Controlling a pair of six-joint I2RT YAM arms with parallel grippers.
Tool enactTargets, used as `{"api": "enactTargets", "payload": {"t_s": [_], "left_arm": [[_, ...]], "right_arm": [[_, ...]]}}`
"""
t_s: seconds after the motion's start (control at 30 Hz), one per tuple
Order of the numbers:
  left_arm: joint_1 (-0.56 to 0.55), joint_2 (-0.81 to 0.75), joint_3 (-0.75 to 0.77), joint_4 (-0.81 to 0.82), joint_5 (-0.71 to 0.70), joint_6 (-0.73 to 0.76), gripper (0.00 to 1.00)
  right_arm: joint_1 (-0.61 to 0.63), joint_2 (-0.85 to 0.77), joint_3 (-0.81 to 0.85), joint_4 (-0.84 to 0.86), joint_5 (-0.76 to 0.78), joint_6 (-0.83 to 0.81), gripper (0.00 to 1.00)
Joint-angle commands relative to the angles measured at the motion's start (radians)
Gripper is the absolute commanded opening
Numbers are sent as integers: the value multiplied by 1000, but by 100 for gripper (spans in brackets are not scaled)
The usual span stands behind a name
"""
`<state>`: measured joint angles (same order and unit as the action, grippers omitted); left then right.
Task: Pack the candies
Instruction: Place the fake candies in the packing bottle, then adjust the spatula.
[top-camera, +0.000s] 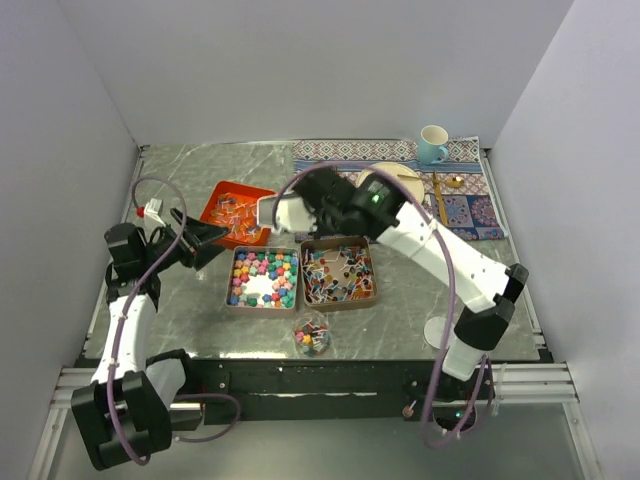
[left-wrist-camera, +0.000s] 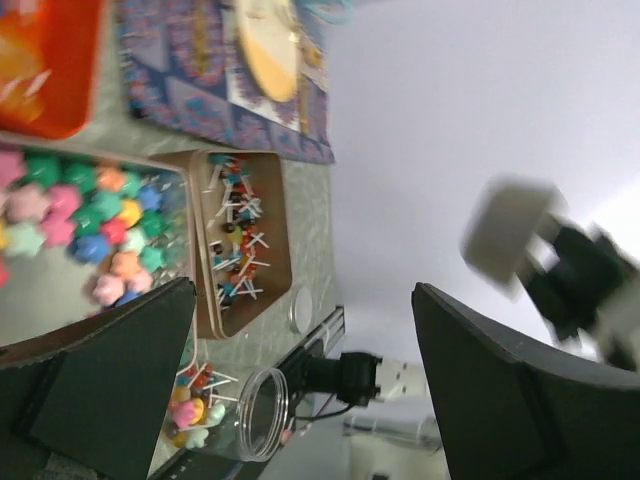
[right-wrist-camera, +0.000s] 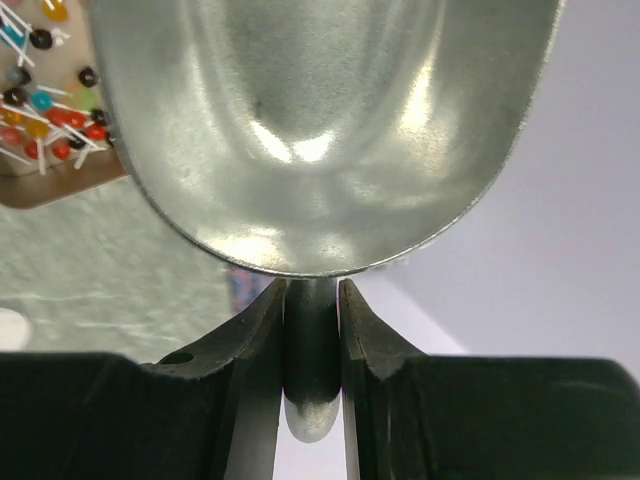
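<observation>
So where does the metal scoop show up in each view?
Top view: scoop just left of centre, at the tip of the right arm.
Left wrist: blurred grey shape at right, mid-height.
Right wrist: bowl fills the upper frame, handle clamped in the right hand.
Shared landmark: the brown tray of stick candies.
</observation>
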<state>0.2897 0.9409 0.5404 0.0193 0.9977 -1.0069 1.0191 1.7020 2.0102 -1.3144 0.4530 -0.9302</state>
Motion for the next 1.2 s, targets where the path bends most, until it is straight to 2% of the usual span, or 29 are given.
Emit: {"api": "enactTargets", "payload": {"t_s": [0.0,0.07,0.17,0.23,0.33,0.43,0.53,0.63,0.77,0.87,0.9,0.93,1.07,1.13,1.17], "left_arm": [[-15,13,3,348,183,-62,96],[-27,19,-8,456,196,-102,96],[-75,64,16,540,214,-120,98],[-118,101,33,530,213,-104,94],[-152,137,41,498,197,-70,82],[-153,168,50,432,193,-23,79],[-165,190,52,467,190,-22,73],[-176,206,67,421,167,16,71],[-181,237,64,479,171,-33,68],[-191,260,78,498,183,-45,59],[-195,266,88,499,189,-44,51],[-198,272,92,502,196,-45,48],[-216,309,101,557,236,-77,42],[-222,317,98,600,252,-96,28],[-224,318,99,597,255,-88,14]], "right_arm": [[-65,9,-77,57,-189,70,0],[-65,7,-131,98,-180,48,0],[-74,56,-85,90,-186,70,0],[-79,88,-53,92,-218,86,0],[-80,120,-5,92,-220,85,0],[-79,134,24,96,-223,76,0],[-79,140,33,92,-228,71,0],[-74,139,39,92,-237,70,0],[-57,140,36,84,-231,67,0],[-31,136,42,98,-232,67,0],[-27,139,47,104,-235,68,0],[-21,142,58,107,-237,73,0],[-4,140,59,119,-273,82,0],[-2,125,33,147,-281,82,0],[-2,113,24,155,-286,82,0]]}}
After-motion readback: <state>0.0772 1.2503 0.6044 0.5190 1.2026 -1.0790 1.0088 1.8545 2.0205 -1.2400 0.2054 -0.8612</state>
